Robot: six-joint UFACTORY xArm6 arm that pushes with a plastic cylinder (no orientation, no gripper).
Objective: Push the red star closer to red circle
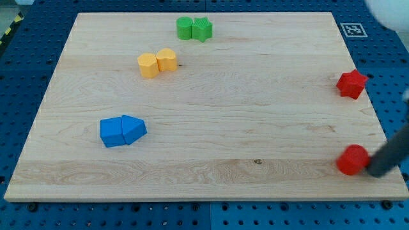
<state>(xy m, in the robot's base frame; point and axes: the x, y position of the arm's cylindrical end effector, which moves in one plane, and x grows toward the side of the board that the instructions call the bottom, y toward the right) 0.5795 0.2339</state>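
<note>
The red star (352, 84) lies near the board's right edge, in the upper right part of the view. The red circle (353, 160) lies near the bottom right corner, well below the star. My dark rod comes in from the right edge, and my tip (374, 171) rests just right of the red circle, close to it or touching it. The star is far above the tip.
Two green blocks (194, 29) sit together at the top centre. Two yellow blocks (157, 63) sit together at upper left. A blue cube (112, 132) and a blue triangular block (133, 128) touch at lower left. The wooden board (204, 185) ends just right of the red blocks.
</note>
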